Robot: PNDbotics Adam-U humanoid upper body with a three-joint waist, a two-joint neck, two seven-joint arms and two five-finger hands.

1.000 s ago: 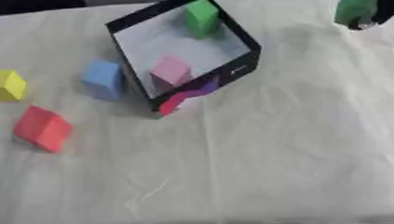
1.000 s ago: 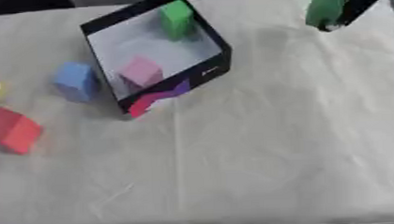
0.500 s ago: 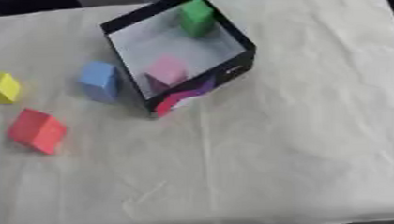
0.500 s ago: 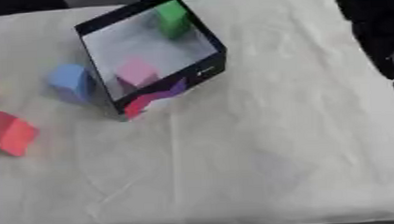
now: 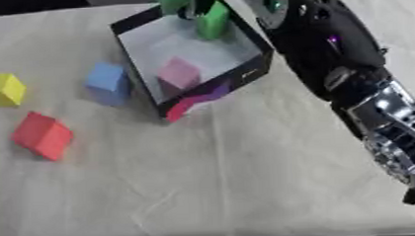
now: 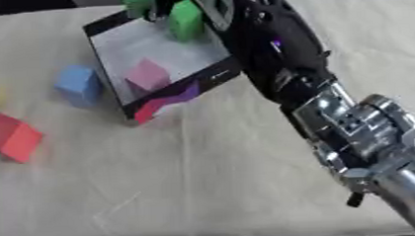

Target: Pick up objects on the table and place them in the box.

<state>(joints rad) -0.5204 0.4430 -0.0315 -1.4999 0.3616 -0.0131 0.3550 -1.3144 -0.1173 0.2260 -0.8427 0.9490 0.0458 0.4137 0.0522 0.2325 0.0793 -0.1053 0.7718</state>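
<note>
Fingers of the right hand (image 5: pixel 192 4) curled round a green block (image 5: pixel 173 1) above the box (image 5: pixel 254 74); pink block (image 5: pixel 180 73) lay inside.

A black box (image 5: pixel 254 77) with a white floor sits askew at the table's 12 o'clock. Inside lie a pink block (image 5: pixel 180 73) and, at the far corner, a green block (image 5: pixel 213 20). At its 9 o'clock stands a blue block (image 5: pixel 108 83); further out, a yellow block (image 5: pixel 4 89) and a red block (image 5: pixel 42 135).
</note>
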